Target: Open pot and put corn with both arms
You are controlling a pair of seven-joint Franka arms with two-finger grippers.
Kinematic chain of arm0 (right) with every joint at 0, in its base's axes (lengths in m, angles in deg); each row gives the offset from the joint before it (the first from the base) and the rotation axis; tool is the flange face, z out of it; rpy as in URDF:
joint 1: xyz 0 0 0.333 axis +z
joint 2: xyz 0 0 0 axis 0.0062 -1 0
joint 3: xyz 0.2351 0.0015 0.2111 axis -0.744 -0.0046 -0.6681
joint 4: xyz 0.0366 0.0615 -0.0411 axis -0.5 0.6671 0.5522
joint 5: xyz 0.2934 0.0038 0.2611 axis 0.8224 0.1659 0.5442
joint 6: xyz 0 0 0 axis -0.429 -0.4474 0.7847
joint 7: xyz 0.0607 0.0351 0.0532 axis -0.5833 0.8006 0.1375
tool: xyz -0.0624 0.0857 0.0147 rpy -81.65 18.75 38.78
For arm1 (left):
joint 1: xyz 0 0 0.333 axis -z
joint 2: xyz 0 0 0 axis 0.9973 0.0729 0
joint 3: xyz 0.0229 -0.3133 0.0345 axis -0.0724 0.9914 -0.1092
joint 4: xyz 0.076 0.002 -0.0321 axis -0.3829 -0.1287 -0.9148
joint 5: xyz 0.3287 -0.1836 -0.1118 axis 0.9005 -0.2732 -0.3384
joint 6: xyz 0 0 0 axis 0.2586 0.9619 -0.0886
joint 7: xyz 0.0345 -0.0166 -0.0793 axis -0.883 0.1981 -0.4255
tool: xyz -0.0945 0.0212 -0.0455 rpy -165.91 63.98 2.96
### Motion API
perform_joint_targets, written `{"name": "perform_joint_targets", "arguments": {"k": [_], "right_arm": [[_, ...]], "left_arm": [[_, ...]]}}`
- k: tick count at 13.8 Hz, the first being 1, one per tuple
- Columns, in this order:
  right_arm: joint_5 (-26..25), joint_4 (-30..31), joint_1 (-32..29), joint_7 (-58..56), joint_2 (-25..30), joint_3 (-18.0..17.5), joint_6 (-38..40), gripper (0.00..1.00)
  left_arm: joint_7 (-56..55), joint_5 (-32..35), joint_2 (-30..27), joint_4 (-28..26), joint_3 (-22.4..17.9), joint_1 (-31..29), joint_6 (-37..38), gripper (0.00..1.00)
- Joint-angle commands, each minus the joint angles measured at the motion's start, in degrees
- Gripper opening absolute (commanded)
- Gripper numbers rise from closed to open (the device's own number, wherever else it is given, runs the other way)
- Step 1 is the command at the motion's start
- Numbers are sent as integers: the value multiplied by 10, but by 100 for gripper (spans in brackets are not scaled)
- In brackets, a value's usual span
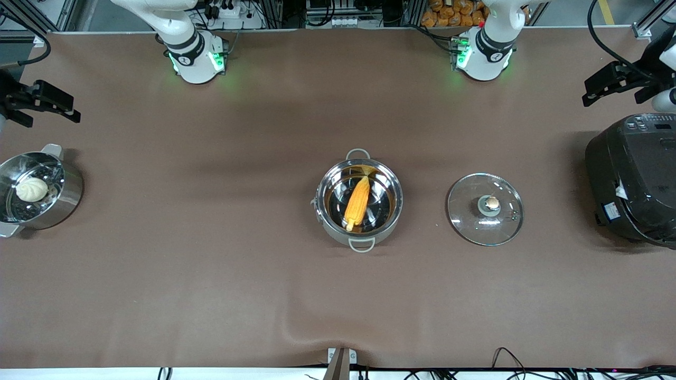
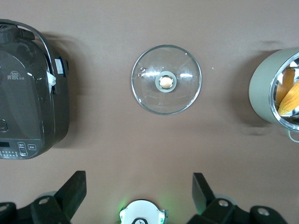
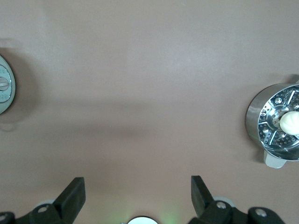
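The shiny steel pot (image 1: 338,235) stands uncovered at the middle of the table. The yellow corn (image 1: 357,203) lies inside it, pale stub toward the front camera. The glass lid (image 1: 475,221) with its copper knob lies flat on the table beside the pot, toward the left arm's end. My left gripper (image 1: 591,89) hangs open and empty above the rice cooker's end; its wrist view shows the lid (image 2: 149,88), the pot (image 2: 262,88) and the corn (image 2: 290,95) past the open left gripper (image 2: 138,179). My right gripper (image 1: 66,105) hangs open and empty over its end; from there the right gripper (image 3: 138,183) looks on the table and the pot with the white bun.
A big black rice cooker (image 1: 634,179) stands at the left arm's end. A second steel pot (image 1: 68,195) holding a white bun (image 1: 31,189) stands at the right arm's end. Brown cloth covers the table (image 1: 211,264).
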Motion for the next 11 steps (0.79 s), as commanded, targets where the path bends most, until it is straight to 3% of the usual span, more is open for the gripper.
{"name": "perform_joint_targets", "arguments": {"k": [1, 11], "right_arm": [[-7, 3, -1, 9, 3, -2, 2, 100], [-7, 1, -1, 9, 3, -3, 3, 100]], "left_arm": [[16, -12, -1, 3, -2, -2, 5, 100], [10, -26, 17, -3, -2, -3, -7, 100]]}}
